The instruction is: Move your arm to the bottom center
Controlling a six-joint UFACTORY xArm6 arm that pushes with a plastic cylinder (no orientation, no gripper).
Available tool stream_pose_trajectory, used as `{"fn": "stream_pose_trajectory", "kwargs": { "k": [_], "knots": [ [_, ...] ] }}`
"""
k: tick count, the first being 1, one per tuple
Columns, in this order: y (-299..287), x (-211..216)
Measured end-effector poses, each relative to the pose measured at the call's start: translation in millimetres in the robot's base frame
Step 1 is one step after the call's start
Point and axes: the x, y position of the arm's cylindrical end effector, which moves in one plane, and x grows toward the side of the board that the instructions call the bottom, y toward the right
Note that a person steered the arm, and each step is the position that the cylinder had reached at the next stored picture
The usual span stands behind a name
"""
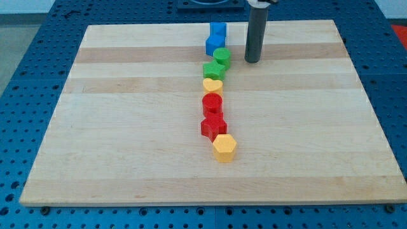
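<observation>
Wooden board (127, 146) | my tip (252, 61), dark rod, right of green cylinder (222, 56) | no pincer

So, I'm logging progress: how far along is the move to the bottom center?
Nothing looks done yet. My tip sits near the board's top edge, right of the green cylinder. Left: travel down to the bottom center, passing right of the block column ending at the yellow hexagon.

Upper end of the rod (255, 32) cut off at the view's top edge.
</observation>
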Motion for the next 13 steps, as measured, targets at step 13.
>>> {"fn": "stream_pose_trajectory", "kwargs": {
  "k": [13],
  "knots": [
    [14,285]
  ]
}}
